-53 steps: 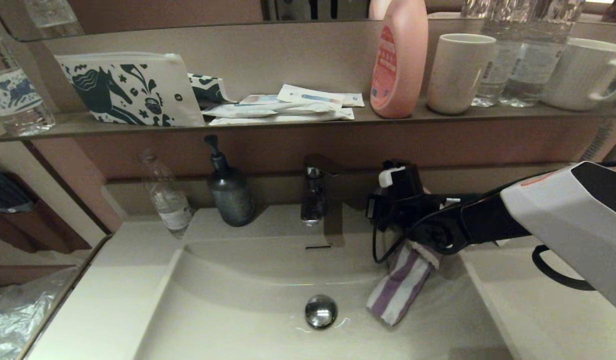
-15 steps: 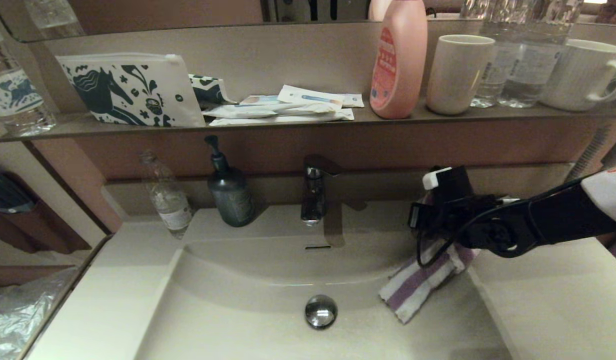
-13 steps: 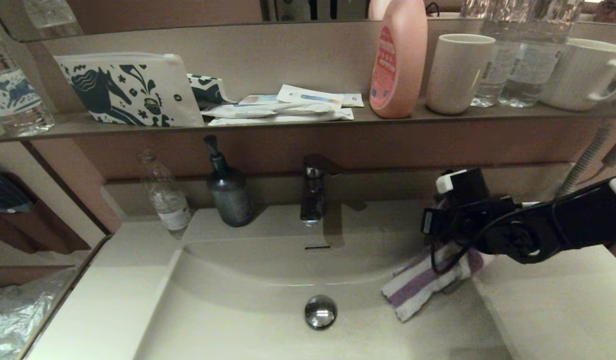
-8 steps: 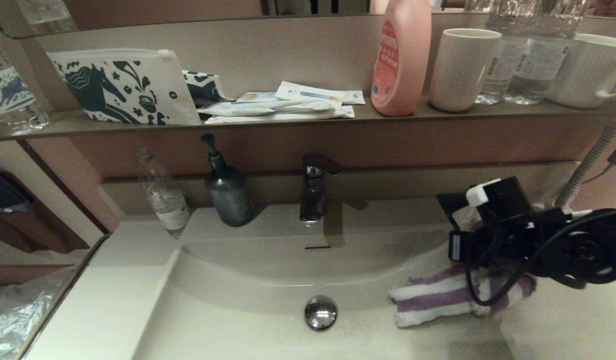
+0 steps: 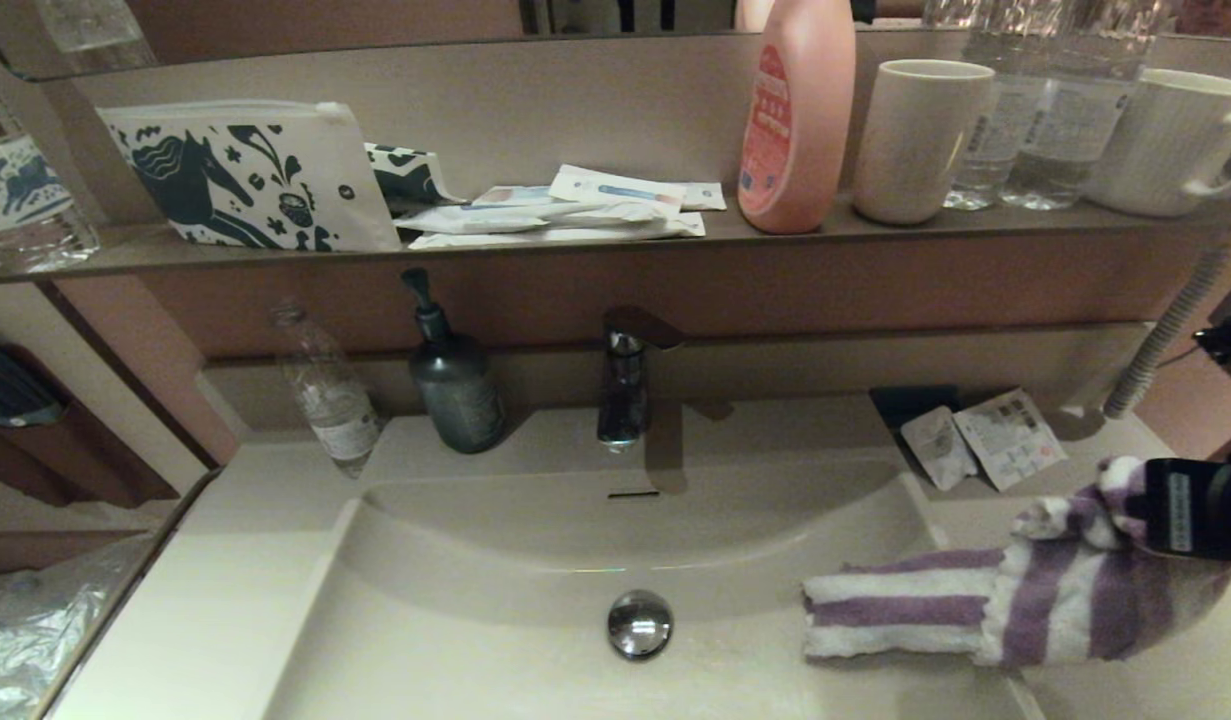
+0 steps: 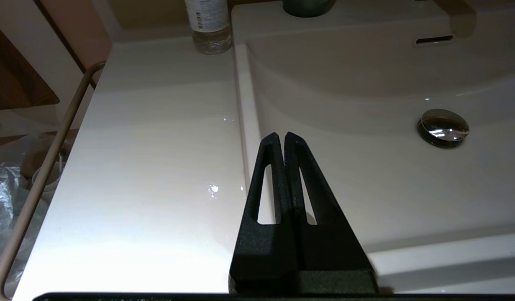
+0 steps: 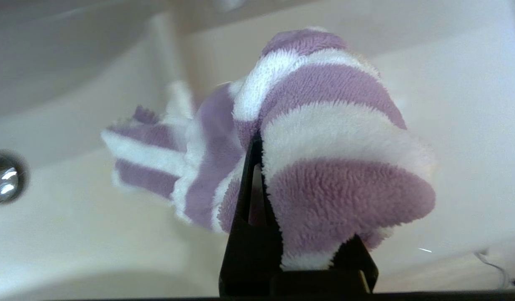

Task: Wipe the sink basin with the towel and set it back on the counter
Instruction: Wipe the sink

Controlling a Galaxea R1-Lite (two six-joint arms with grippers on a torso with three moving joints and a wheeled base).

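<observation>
The sink basin is occupying the lower centre of the head view. The towel is straddling its rim onto the counter at lower right. The right gripper is clamping it; release is judged outstanding. The left gripper is idling, fingers together, holding nothing.

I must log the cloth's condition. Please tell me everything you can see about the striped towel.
The towel is a small fluffy terry cloth with broad purple and white stripes. It is bunched, not spread. The right gripper is shut on one end over the counter; the other end trails across the edge into the sink basin, right of the drain plug.
</observation>
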